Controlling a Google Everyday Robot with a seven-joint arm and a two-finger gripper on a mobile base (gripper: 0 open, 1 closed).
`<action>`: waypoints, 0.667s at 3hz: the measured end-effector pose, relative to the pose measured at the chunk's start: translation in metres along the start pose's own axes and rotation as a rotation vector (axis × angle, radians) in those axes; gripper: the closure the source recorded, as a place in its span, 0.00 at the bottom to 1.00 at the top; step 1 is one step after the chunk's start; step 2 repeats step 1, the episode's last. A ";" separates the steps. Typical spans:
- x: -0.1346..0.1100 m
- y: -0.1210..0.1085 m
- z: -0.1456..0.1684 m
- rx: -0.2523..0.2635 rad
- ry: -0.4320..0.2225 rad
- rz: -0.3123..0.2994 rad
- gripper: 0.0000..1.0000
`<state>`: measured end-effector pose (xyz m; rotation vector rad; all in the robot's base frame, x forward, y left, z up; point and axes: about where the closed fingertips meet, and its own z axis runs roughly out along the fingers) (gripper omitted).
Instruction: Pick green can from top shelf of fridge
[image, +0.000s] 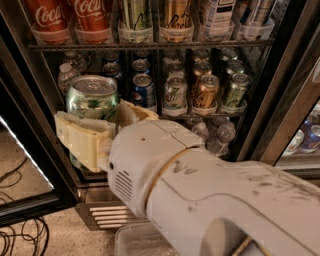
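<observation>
My gripper (92, 127) is shut on the green can (93, 97), a pale lime-green mottled can with a silver lid and pull tab. It holds the can upright in front of the open fridge (280, 100), at the left, below the level of the top shelf (150, 46). The cream fingers (82, 137) wrap the can's lower half; only its top part shows. The top shelf holds red Coca-Cola cans (47, 17) and tall cans in clear trays.
The rack behind the can holds blue Pepsi cans (144, 90), gold and green cans (205, 90) and water bottles (67, 75). The open glass door (25, 165) stands at the left. Cables (20, 235) lie on the floor. A louvred grille (107, 215) is below.
</observation>
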<state>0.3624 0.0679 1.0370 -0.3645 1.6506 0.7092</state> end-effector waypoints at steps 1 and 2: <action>0.000 0.010 0.001 -0.008 0.003 -0.019 1.00; 0.000 0.010 0.001 -0.008 0.003 -0.019 1.00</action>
